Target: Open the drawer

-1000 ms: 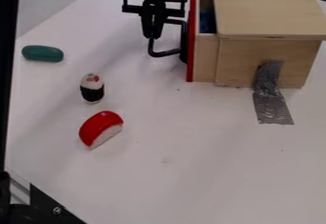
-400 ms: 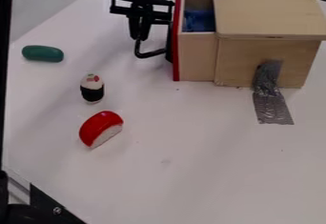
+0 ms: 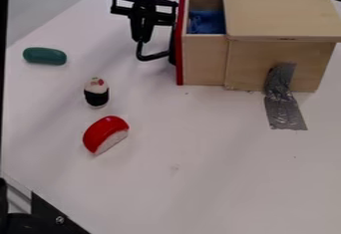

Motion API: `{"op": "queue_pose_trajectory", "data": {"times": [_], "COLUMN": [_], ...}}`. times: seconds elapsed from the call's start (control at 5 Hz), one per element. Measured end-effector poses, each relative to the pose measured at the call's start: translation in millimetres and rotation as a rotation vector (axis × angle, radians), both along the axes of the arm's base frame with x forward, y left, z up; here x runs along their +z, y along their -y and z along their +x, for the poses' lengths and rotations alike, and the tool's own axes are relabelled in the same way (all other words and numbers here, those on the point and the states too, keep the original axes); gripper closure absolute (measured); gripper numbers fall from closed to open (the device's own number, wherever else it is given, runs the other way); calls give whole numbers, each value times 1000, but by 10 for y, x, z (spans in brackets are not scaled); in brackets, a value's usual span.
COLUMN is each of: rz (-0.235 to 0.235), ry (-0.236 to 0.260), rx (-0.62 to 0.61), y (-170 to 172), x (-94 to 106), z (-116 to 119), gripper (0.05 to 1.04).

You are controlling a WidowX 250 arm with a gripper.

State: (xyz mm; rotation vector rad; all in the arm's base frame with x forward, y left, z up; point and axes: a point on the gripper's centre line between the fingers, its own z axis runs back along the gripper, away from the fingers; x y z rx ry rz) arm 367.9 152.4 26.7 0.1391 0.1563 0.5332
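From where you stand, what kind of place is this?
Probably a robot test table set up for play-like practice: a small wooden cabinet has its red-fronted drawer pulled out, grey tape runs from it onto the white tabletop, and a toy-like sushi piece lies nearby.

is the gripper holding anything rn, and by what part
Cannot be told for sure: the gripper is at the outer bar of the black drawer handle, gripping or merely hooking it.

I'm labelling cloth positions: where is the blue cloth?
In the camera view, upper right of centre, the blue cloth lies inside the open drawer.
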Motion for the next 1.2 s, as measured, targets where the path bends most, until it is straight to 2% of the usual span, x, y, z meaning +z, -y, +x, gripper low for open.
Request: {"op": "queue_pose_trajectory", "data": {"times": [0.4, 0.6, 0.8, 1.0, 1.2], "rz": [12, 10, 7, 7, -1], "ry": [-9, -14, -39, -67, -92], "rx": [13, 23, 19, 28, 16], "y": [-97, -125, -162, -194, -209], "x": [39, 40, 47, 61, 132], "z": [-125, -153, -206, -263, -293], "gripper": [977, 943, 755, 426, 144]}}
